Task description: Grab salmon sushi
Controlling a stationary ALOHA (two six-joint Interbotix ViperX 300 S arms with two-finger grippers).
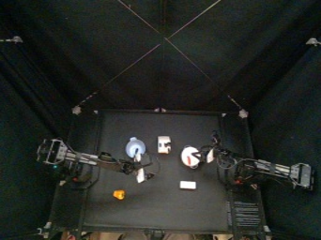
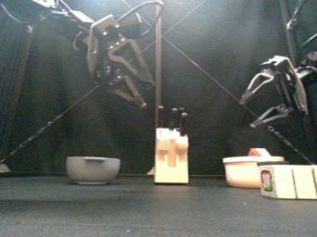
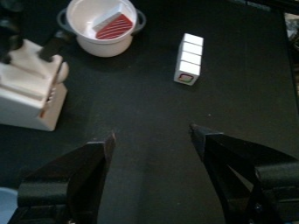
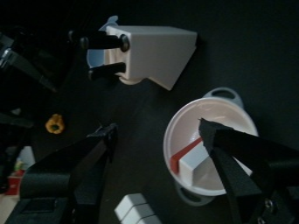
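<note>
Both grippers, left (image 3: 152, 149) and right (image 4: 158, 140), hang released above the desk (image 1: 150, 202); sushi (image 1: 119, 194) in the white bowl.

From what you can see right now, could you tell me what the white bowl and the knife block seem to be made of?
The white bowl looks like glossy ceramic or hard plastic: smooth, evenly white, with moulded side handles. The knife block looks like matte painted wood or plastic: flat pale faces, crisp edges, dark handles sticking out. Neither can be settled by sight.

Overhead, table-level front, two wrist cameras
</note>
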